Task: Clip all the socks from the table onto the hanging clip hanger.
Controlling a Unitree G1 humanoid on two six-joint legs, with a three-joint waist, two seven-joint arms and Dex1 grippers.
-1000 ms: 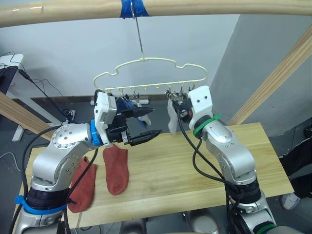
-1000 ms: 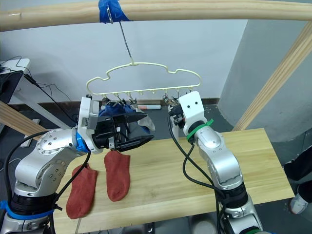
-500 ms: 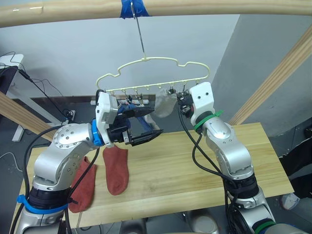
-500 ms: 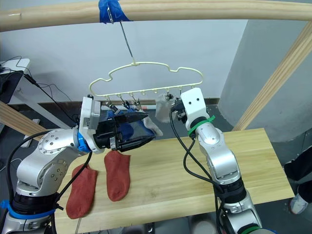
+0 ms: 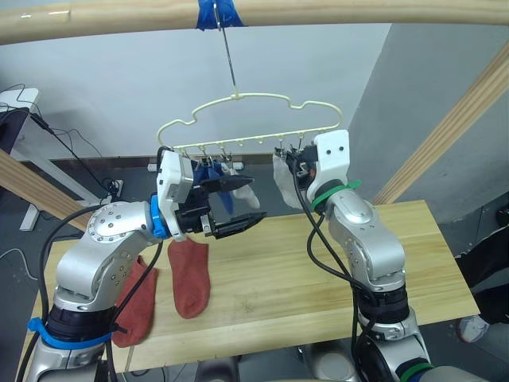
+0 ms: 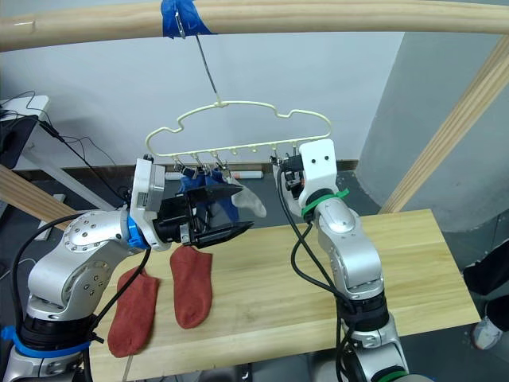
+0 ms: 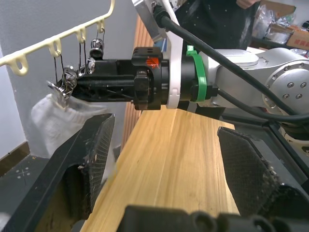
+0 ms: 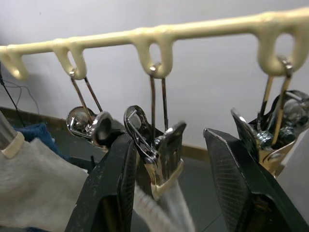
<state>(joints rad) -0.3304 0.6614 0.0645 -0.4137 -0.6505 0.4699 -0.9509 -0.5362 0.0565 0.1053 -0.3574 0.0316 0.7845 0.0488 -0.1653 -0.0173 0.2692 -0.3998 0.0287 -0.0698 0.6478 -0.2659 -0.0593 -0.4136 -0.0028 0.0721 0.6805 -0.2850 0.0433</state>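
Grey wall behind; wooden pole across the top, hanger point(image 5: 246, 119) hooked to it under blue tape point(image 5: 216, 13), hanging over the far edge of the tabletop point(image 5: 318, 270).

Progress, judged from what shows:
- On the hanger: blue socks point(image 5: 208, 173) clipped toward its left end; a grey sock point(image 5: 284, 181) hangs from a clip toward its right end. Another pale sock edge point(image 8: 166, 180) sits in the clip directly in front of the right tool. How many are clipped in all I cannot count.
- On the tabletop, below the hanger's left end: two red socks point(image 5: 189, 274), point(image 5: 137, 301), lying side by side, not yet hung.

Left tool point(image 5: 241, 204): fingers wide apart, holding nothing, raised just below the hanger's left clips, beside the blue socks.
Right tool point(image 8: 169, 186): fingers apart, straddling one clip at the hanger's right end; not closed on it.

Estimate: more than half done. Grey sock at the right end looks just seated or being seated. Remaining: the two red socks, at least.
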